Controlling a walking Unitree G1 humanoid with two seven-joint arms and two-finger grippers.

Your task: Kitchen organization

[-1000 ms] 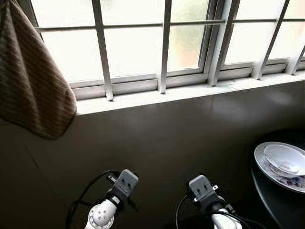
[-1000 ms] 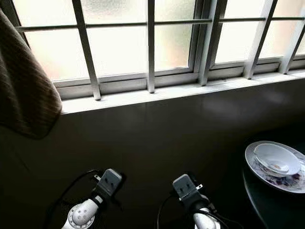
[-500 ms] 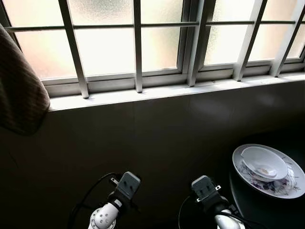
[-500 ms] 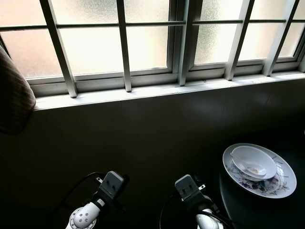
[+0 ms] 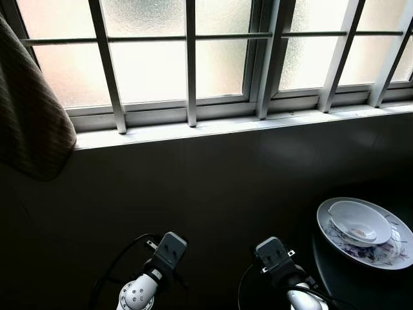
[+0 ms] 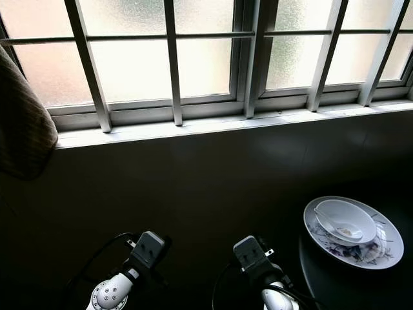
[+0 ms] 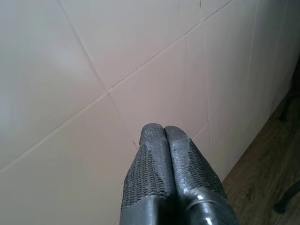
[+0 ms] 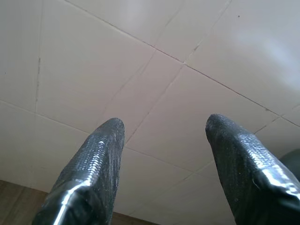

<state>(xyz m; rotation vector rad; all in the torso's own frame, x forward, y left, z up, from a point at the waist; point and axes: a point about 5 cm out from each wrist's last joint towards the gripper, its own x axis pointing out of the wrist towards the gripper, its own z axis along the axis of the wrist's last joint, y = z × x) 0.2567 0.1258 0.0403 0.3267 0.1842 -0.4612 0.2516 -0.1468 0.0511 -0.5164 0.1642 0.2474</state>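
Since the frame a second ago the whole picture has shifted, so the head camera is taken to have turned toward the right: the hanging cloth now sits nearer the left edge, and the plate is seen whole rather than cut off at the right. The things themselves are not judged to have moved. The plate, patterned, lies on a dark round table at lower right, below the barred window and its sill; a white bowl with a spoon in it rests on the plate. Both arms are held low before a tiled wall. The left gripper is clenched on nothing, fingertips pressed together. The right gripper is released, its fingers spread wide and empty, well apart from the dishes. The step in hand is judged to be approach and search, no object yet reached. The next move probably calls for no further turn to the right, only the right gripper brought over the bowl's rim.
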